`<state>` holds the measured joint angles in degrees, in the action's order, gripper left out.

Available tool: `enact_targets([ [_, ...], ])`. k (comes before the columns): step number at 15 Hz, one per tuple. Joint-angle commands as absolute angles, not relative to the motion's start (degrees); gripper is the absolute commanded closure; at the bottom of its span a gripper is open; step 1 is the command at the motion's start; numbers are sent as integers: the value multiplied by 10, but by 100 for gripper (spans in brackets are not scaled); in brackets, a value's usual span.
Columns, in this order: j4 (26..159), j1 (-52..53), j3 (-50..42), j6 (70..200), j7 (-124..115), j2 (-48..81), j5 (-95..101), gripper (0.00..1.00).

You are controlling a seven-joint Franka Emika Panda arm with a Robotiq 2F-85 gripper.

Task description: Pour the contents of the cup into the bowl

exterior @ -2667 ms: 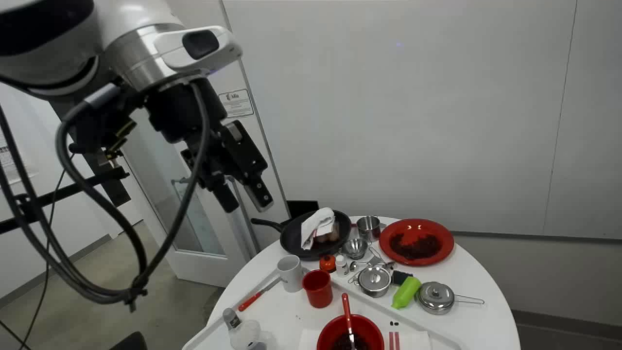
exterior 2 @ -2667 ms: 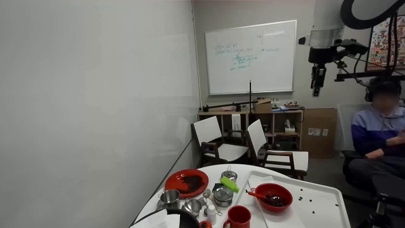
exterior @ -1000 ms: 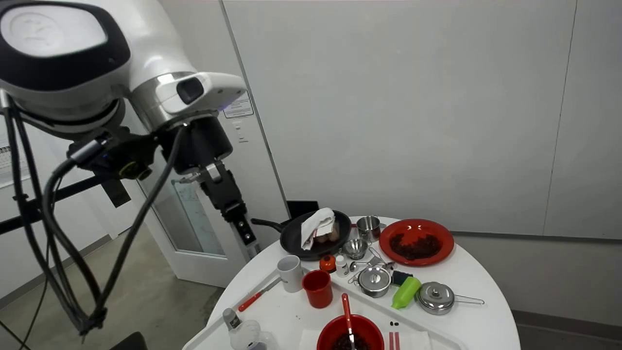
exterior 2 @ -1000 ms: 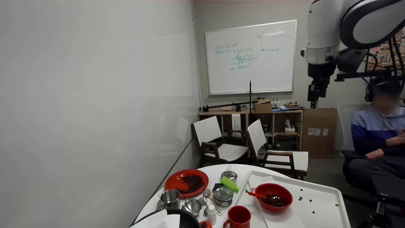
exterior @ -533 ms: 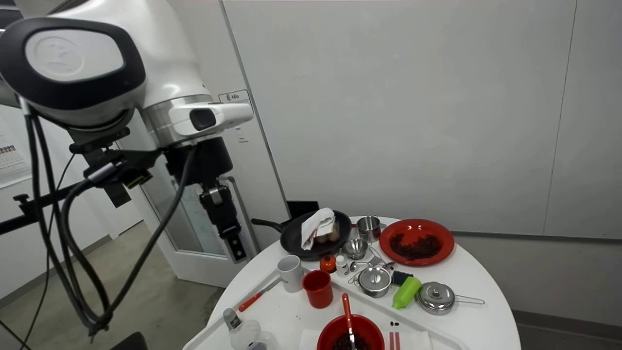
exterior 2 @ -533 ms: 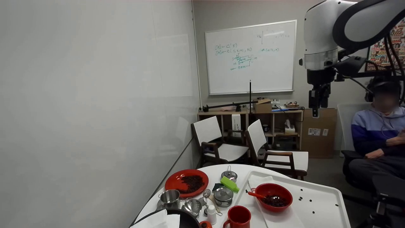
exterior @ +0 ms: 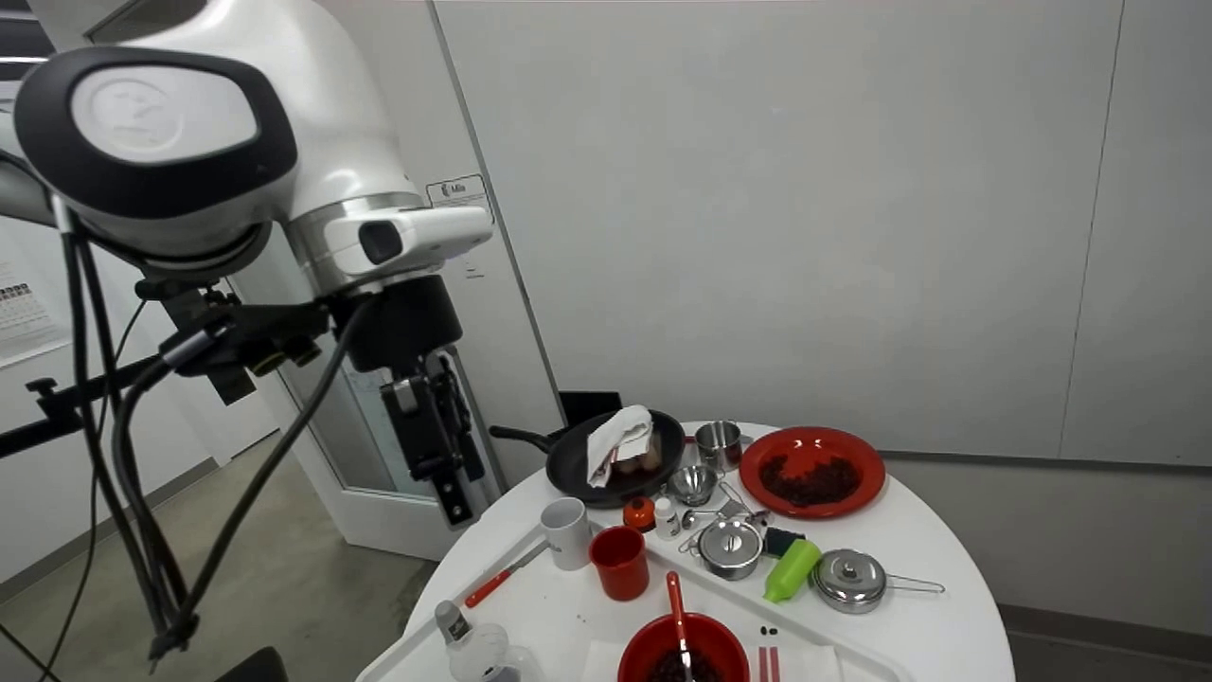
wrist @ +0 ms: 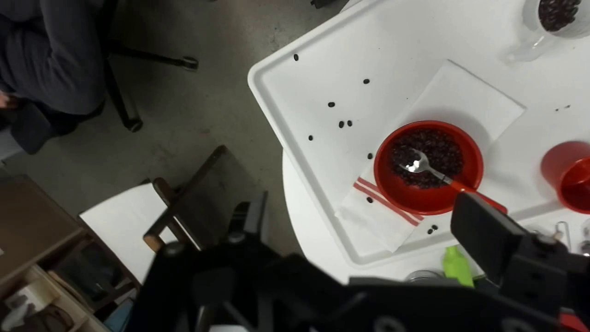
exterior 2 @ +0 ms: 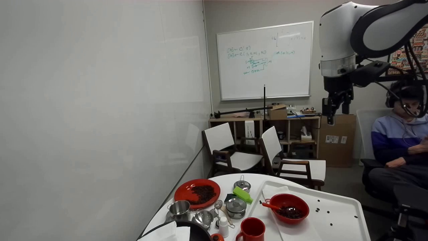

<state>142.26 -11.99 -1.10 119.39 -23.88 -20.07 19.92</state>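
The red cup stands upright on the white tray; it also shows, with a handle, at the lower edge of an exterior view and at the right edge of the wrist view. What it holds I cannot make out. The red bowl holds dark beans and a red-handled utensil; it shows in both exterior views. My gripper is open and empty, high above the table and away from cup and bowl. Its fingers are wide apart in the wrist view and an exterior view.
A clear jug with beans stands on the tray, near a white mug and knife. A frying pan, steel pots, green bottle and red plate stand behind.
The arm has come down from higher up and the hand has turned; in the last half second it moved only slightly. The gripper stays empty. The things on the table have not moved.
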Motion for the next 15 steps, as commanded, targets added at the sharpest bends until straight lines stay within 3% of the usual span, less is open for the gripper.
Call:
enact_targets([
  [1,1416,-129,44,1176,-391,-145,202,0],
  [7,1390,-62,79,1100,-603,-42,165,0],
  [15,1380,7,50,1133,-735,94,213,0],
])
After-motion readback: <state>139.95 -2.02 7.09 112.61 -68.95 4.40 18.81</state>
